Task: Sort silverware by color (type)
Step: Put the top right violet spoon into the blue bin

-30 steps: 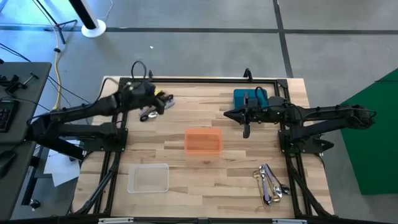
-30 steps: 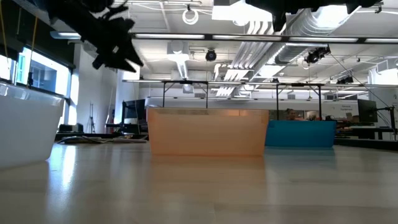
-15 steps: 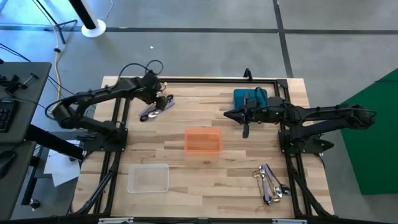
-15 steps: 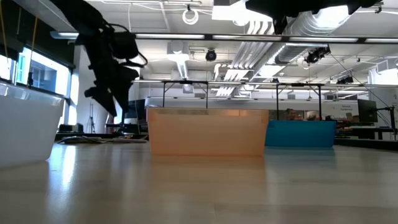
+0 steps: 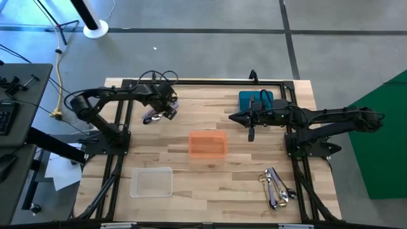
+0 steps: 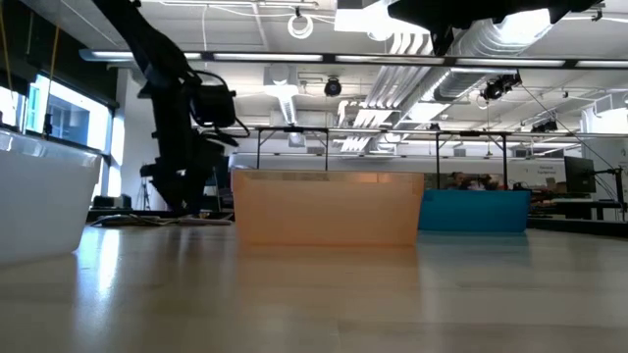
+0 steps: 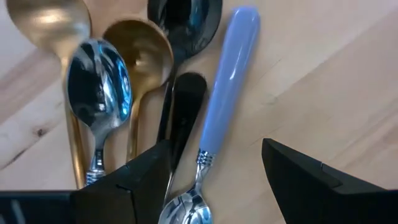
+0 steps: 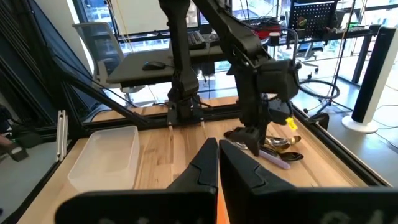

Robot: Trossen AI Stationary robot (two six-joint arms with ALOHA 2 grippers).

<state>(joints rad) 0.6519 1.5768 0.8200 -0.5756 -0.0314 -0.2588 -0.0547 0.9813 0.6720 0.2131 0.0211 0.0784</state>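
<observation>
- Your left pincer (image 5: 166, 109) is low over a heap of silverware (image 5: 152, 116) at the far left of the counter (image 5: 235, 165). In the left wrist view its fingers (image 7: 130, 183) stand apart, with nothing between them that they grip.
- Right under that pincer you have a spoon with a pale blue handle (image 7: 227, 87) lying in the gap between the fingers. Just beside it on one side lie a black spoon (image 7: 186, 18), two gold spoons (image 7: 140, 56) and a shiny silver spoon (image 7: 99, 87), crowded and overlapping.
- The handles of those pieces run under the pincer's fingers, so you cannot see their ends.
- Nearer you than the left pincer sits a clear bin (image 5: 152, 182) at the counter's front left.
- Between the two pincers an orange bin (image 5: 208, 144) stands mid-counter. In the low view it blocks most of what lies behind it.
- Your right pincer (image 5: 252, 133) hangs above the counter with its fingers pressed together, holding nothing.
- Just behind the right pincer's arm a blue bin (image 5: 255, 100) is partly covered by it.
- Well to the front of the right pincer a second cluster of cutlery (image 5: 275, 186) lies near the counter's front right; its separate pieces are too small to sort out.
</observation>
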